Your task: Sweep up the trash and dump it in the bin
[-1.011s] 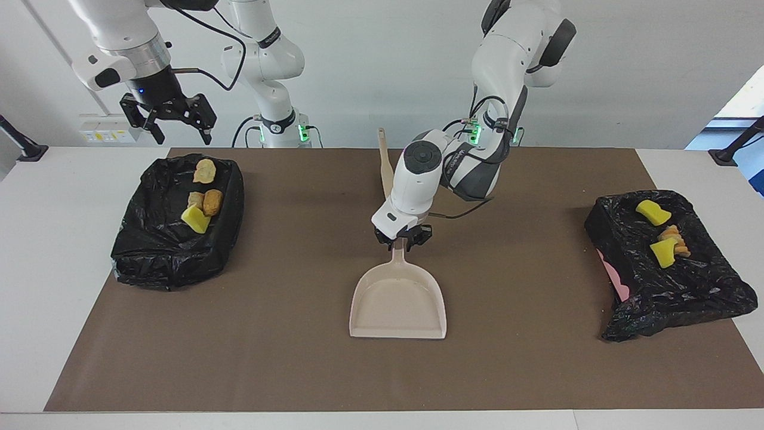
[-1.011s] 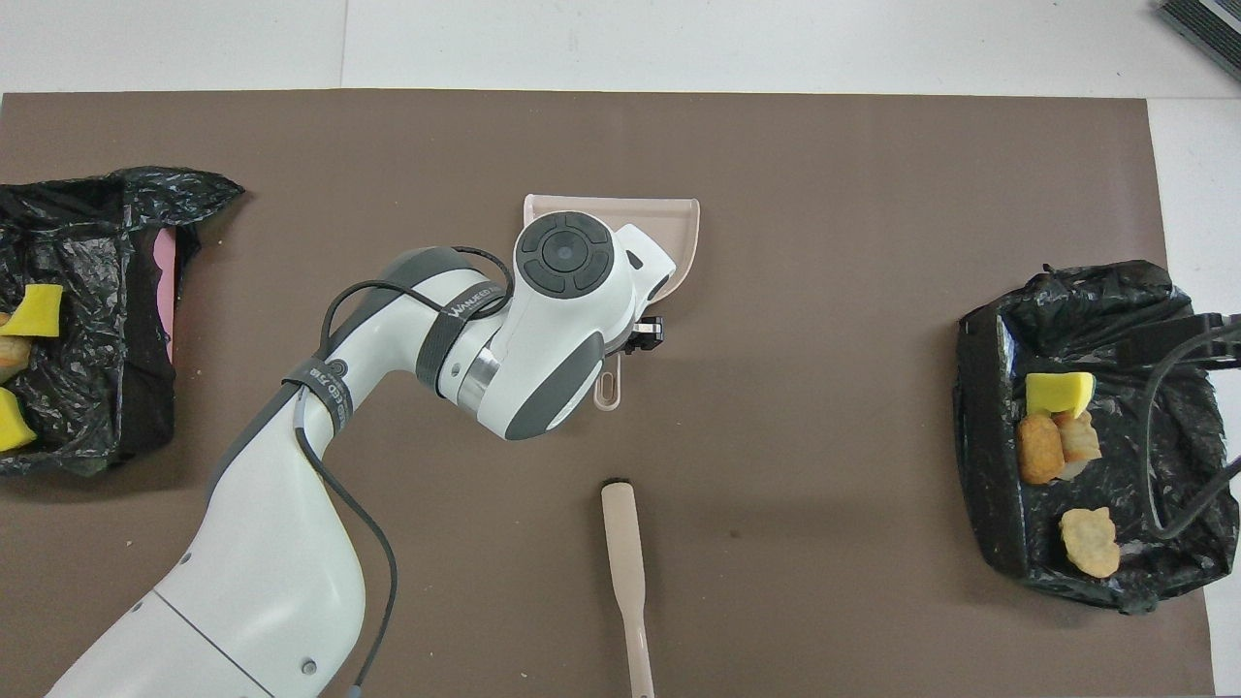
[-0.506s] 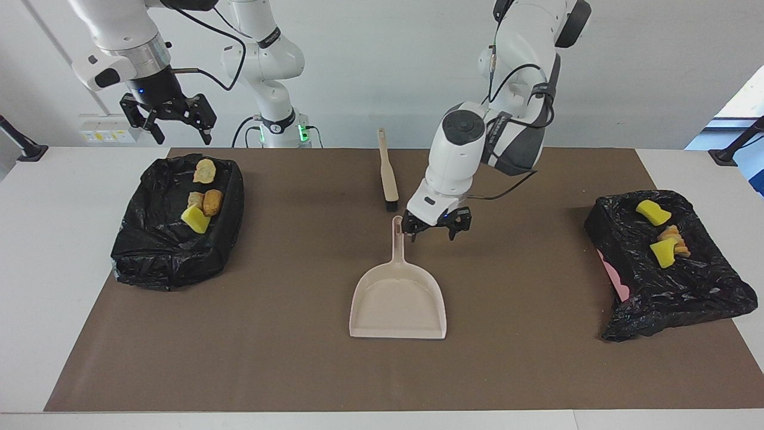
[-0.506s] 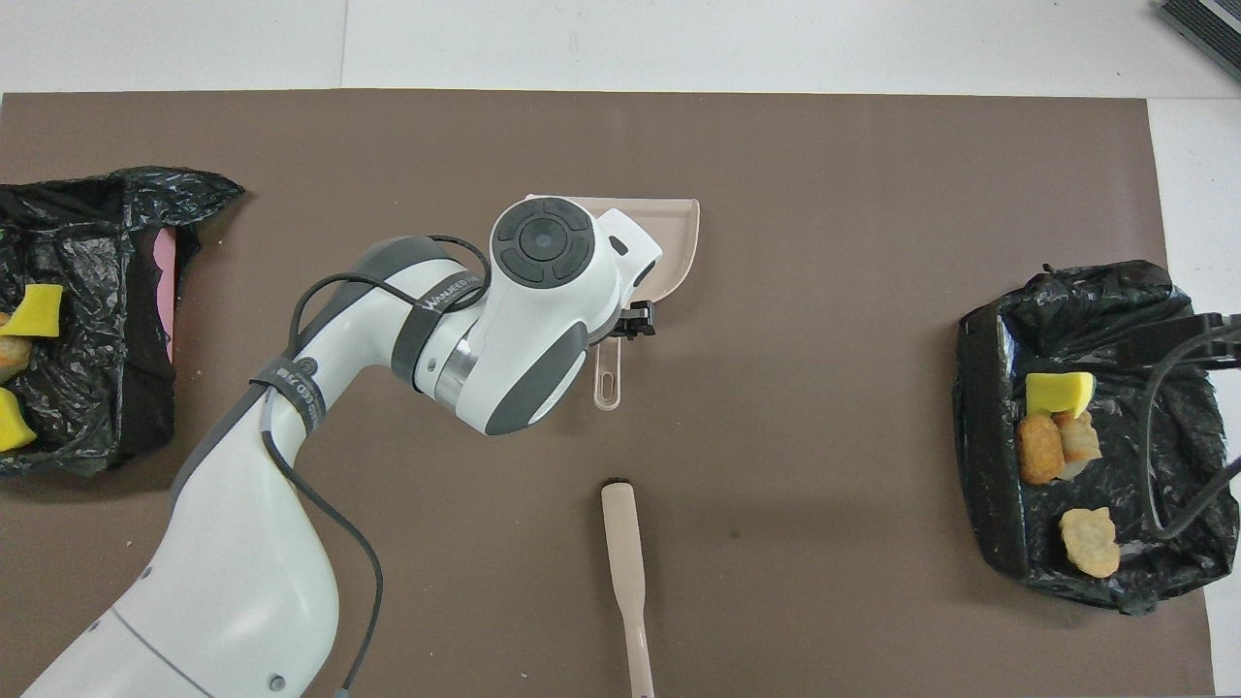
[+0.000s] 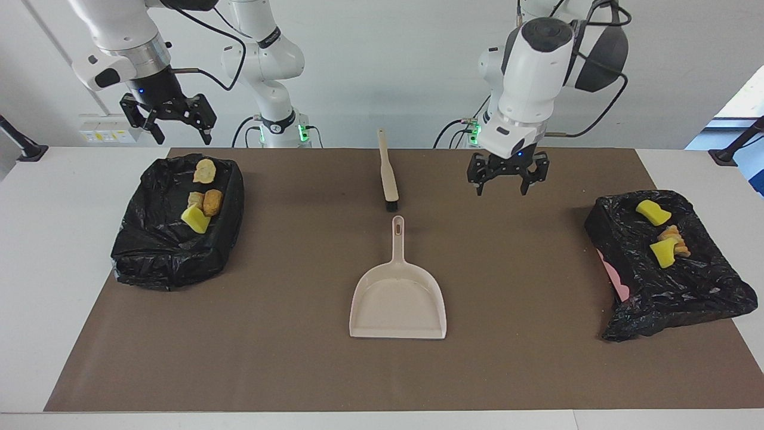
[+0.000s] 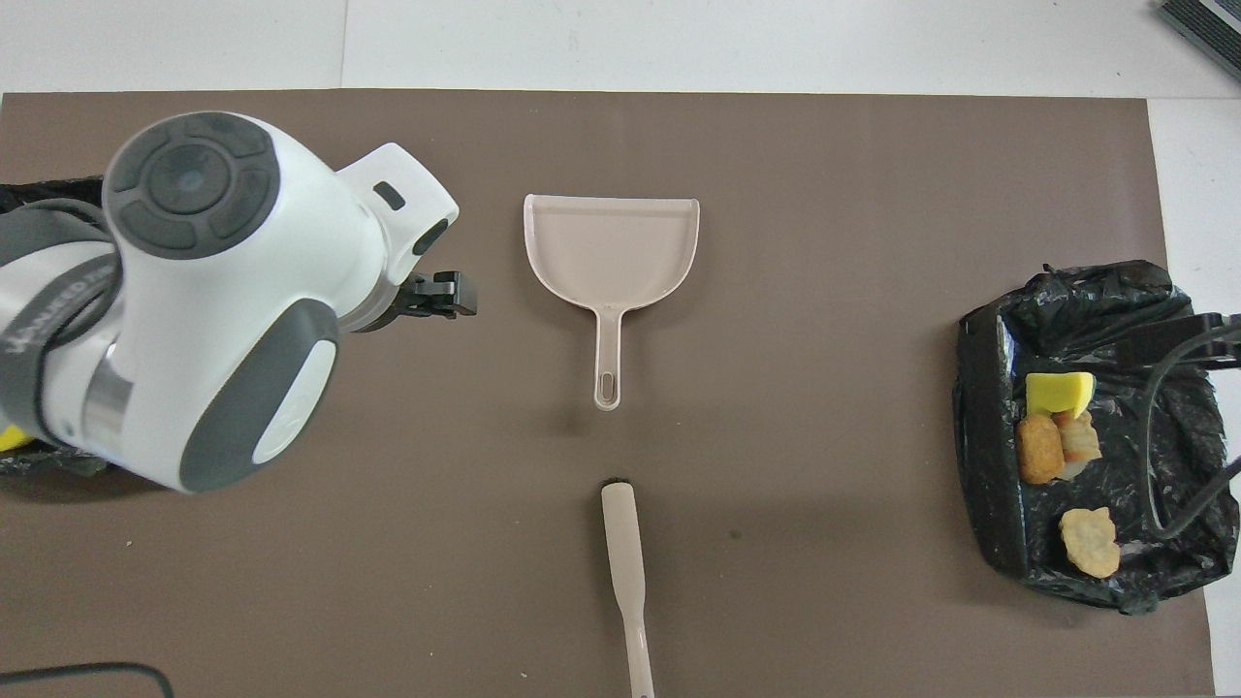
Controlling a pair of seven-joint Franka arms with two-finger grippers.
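The trash lies in two bins lined with black bags. Several scraps (image 5: 202,200) (image 6: 1055,441) sit in the bin (image 5: 155,251) (image 6: 989,436) at the right arm's end. Three more scraps (image 5: 661,234) sit in the bin (image 5: 686,292) at the left arm's end. The beige dustpan (image 5: 399,301) (image 6: 611,242) lies flat and empty mid-mat, its handle toward the robots. My left gripper (image 5: 502,190) hangs open and empty over bare mat, between the dustpan's handle and that bin. My right gripper (image 5: 182,137) waits open, raised over its bin.
A beige brush (image 5: 388,173) (image 6: 625,572) lies on the brown mat (image 5: 286,334), nearer to the robots than the dustpan and in line with its handle. In the overhead view the left arm's wrist (image 6: 223,291) covers most of the bin at its end.
My left gripper opened, let go of the dustpan's handle, rose and swung toward the left arm's end. The dustpan stayed flat where it was. The right arm has not moved.
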